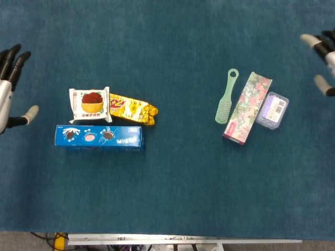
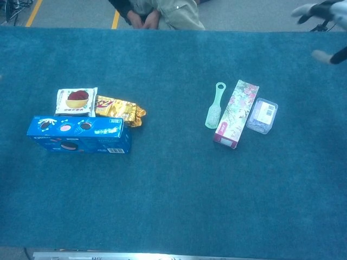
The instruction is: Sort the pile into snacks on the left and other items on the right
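Observation:
On the left lie three snacks: a white packet with a red bowl picture (image 1: 90, 104) (image 2: 76, 101), a gold wrapper (image 1: 133, 109) (image 2: 120, 110) and a blue cookie box (image 1: 99, 137) (image 2: 79, 135). On the right lie a green brush (image 1: 226, 103) (image 2: 215, 105), a floral box (image 1: 247, 107) (image 2: 235, 114) and a clear plastic case (image 1: 272, 109) (image 2: 262, 115). My left hand (image 1: 9, 90) is at the left edge, open, well clear of the snacks. My right hand (image 1: 323, 56) (image 2: 326, 24) is at the far right edge, open and empty.
The blue cloth table (image 1: 172, 178) extends around both groups. A person's hands and torso (image 2: 157, 12) show beyond the far table edge. A metal rail (image 1: 183, 240) runs along the near edge.

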Robot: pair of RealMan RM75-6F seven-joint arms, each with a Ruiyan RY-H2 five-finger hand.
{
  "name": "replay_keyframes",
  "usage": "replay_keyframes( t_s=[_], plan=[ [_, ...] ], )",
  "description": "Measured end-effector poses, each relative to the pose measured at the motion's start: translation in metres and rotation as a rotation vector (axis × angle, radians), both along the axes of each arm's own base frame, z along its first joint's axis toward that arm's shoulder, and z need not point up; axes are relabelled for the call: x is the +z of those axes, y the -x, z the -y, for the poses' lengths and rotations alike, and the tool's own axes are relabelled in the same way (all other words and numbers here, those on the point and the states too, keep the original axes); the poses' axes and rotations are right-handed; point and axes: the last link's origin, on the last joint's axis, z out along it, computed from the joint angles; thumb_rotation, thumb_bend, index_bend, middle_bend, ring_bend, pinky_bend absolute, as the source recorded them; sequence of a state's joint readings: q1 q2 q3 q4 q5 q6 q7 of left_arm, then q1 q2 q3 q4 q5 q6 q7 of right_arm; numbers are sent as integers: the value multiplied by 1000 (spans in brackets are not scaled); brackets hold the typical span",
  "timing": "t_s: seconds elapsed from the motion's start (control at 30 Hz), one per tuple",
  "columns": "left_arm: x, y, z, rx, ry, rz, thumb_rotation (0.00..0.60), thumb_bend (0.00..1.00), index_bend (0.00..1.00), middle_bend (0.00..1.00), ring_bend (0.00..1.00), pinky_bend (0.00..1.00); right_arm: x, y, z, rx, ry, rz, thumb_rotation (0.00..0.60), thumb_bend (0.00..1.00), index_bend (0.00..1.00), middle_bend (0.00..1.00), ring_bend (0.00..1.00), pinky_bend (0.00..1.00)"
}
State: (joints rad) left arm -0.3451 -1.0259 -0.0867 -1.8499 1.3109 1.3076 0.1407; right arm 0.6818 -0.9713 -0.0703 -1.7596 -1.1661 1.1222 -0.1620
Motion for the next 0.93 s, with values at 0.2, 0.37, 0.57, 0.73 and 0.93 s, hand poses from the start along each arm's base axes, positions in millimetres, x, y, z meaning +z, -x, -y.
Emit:
replay_keyframes(
  t_s=[0.2, 0.37, 0.57, 0.73, 0.93],
  plan=[
    [7, 6, 15, 2, -79, 9, 600, 222, 62, 19, 0, 0, 24, 20, -33, 17, 191, 31, 600, 313, 97, 252, 160, 227],
    [8, 12, 35, 17, -115, 20, 600, 223, 67, 21, 0, 0, 34, 41, -70, -5, 282, 42, 600, 309, 99, 255, 160, 227],
    [11, 17, 61, 28, -116, 16, 600, 223, 71, 20, 0, 0, 39, 57, -102, -50, 308, 42, 600, 295, 99, 256, 160, 227],
    [16, 20, 78, 49, -94, 0, 600, 223, 73, 19, 0, 0, 38, 61, -112, -66, 285, 31, 600, 293, 99, 256, 161, 227],
    [18, 22, 83, 60, -94, 7, 600, 223, 73, 19, 0, 0, 39, 64, -114, -79, 278, 25, 600, 293, 99, 256, 160, 227]
  ],
)
